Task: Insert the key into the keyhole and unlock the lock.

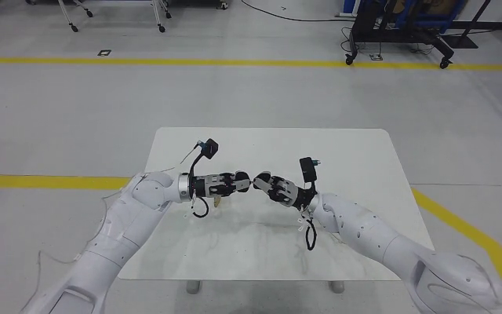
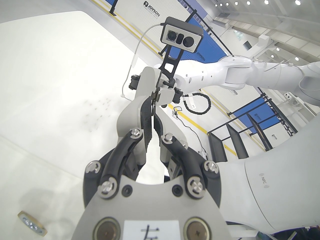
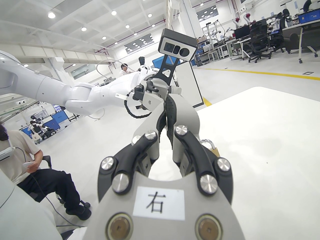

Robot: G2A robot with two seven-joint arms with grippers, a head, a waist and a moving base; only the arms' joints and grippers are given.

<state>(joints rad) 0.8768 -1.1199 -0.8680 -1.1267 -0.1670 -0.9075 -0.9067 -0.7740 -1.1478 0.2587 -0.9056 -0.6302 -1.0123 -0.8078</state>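
- Big hall, pale floor with yellow lines; a white desk (image 1: 353,157) carries the work.
- Lock (image 1: 216,202): brass, standing upright near the desk's middle, slightly toward its left edge, under the left arm's wrist. Neither claw touches it.
- Left claw (image 2: 152,112): clenched, held above the desk's middle, tip to tip with the other.
- Right claw (image 3: 165,109): clenched likewise.
- Progress, my reading: key not yet in the keyhole; insertion and turning both remain.
- Hard to make out: the key. A thin dark sliver (image 2: 155,98) where the tips meet may be it; which claw pinches it, cannot tell. Keyhole hidden.
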